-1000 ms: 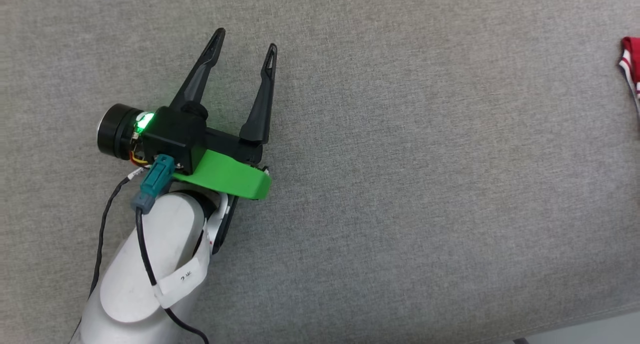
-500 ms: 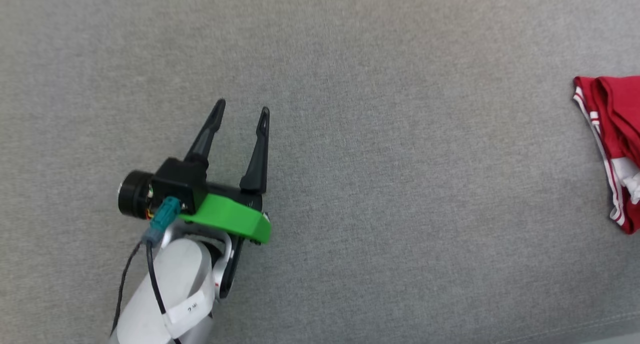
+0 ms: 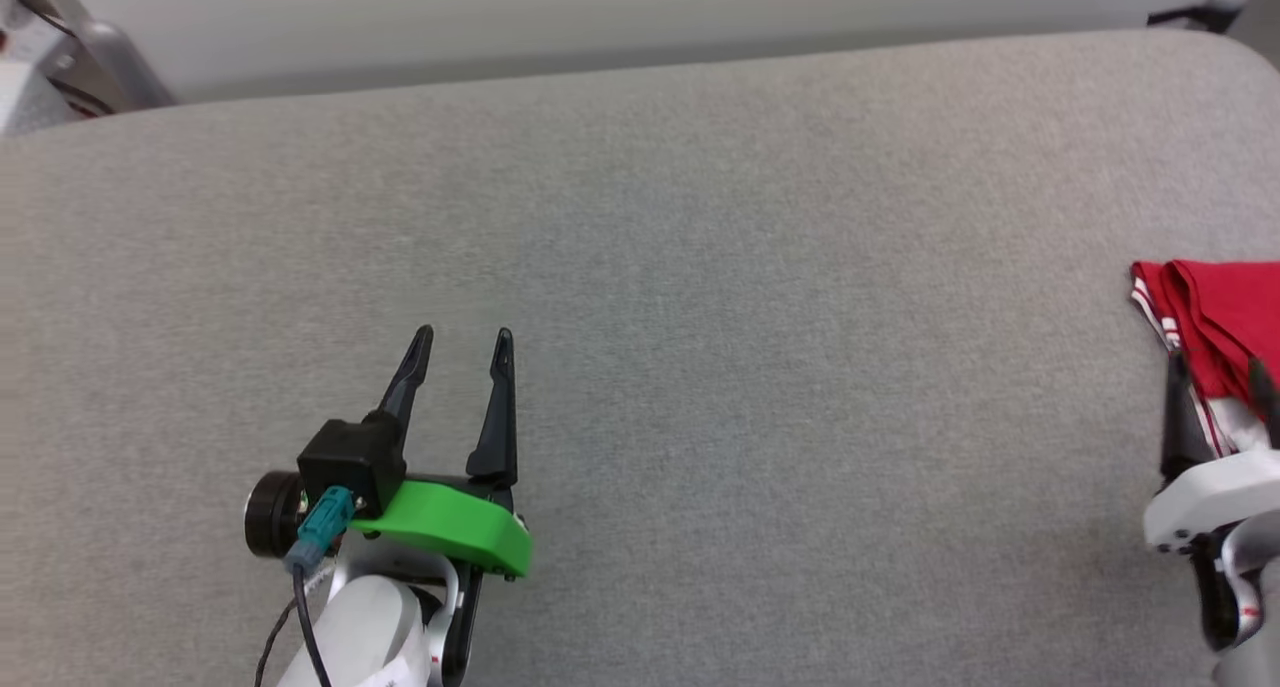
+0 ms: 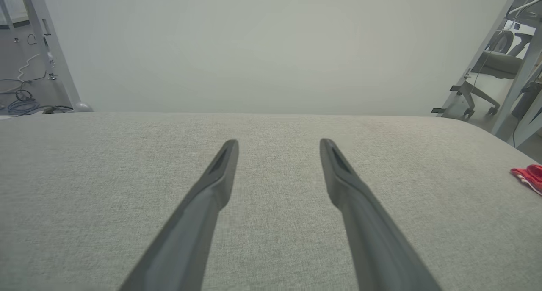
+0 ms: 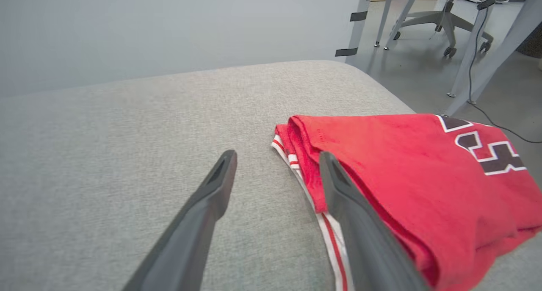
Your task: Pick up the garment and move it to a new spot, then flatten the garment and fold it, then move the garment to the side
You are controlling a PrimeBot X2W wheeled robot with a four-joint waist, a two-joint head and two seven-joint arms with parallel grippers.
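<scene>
Draw back right tool [image 5: 277, 155], agape and empty, tips at garment [image 5: 402, 164] edge. Left tool [image 3: 464, 334]: agape, empty, well apart.

The head camera looks steeply down on the grey cushion [image 3: 700, 387] from high above, with the garment [image 3: 1215, 307] at its right border; the left wrist camera sits low over the cushion, well apart from the garment, and faces along the left gripper [image 4: 279, 141] to the far edge and the wall [image 4: 254, 49]; the right wrist camera is also low, just beside the garment, facing along the right gripper [image 5: 277, 153]; all three views share the garment and the cushion near it.
</scene>
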